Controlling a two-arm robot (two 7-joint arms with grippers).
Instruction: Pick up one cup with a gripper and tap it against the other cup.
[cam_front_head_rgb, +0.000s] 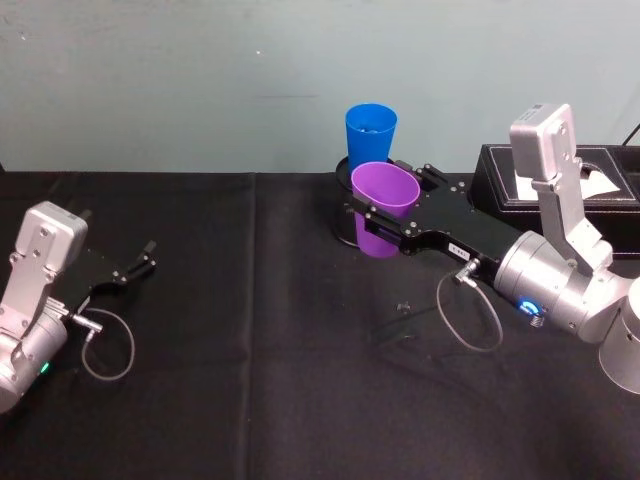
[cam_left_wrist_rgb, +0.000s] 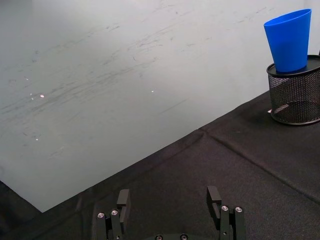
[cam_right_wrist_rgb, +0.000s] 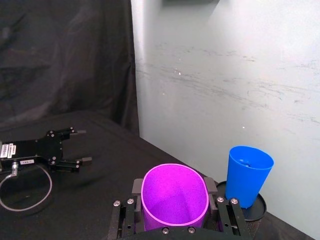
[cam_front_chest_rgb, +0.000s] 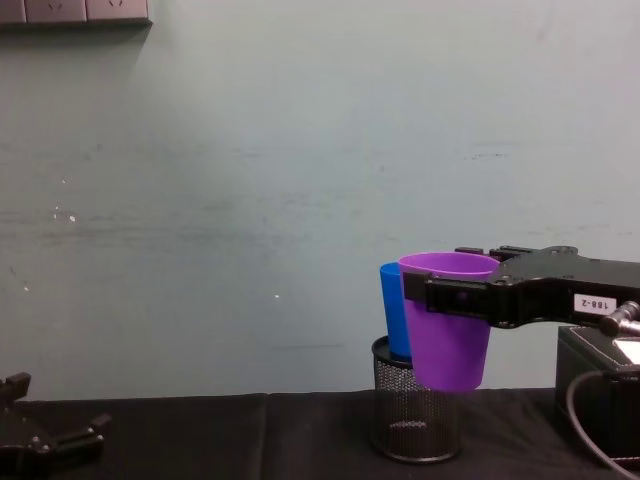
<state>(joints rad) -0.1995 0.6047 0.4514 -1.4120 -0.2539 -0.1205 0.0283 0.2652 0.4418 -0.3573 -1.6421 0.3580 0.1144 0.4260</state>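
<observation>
the robot's right gripper, black and flat-fingered on a silver-grey arm, is gripping the plain purple plastic tumbler by its upper wall, with one finger pressing each side just under the rim. it is holding the tumbler upright, mouth facing up, off the black cloth-covered table. the plain bright blue plastic tumbler is standing upright on top of the upturned black mesh holder near the back wall. the purple tumbler is hanging just beside the blue one, on the robot's side of it. in the right wrist view a narrow gap is showing between them. the left gripper is sitting low at the table far to the left, its fingers spread apart and holding nothing.
</observation>
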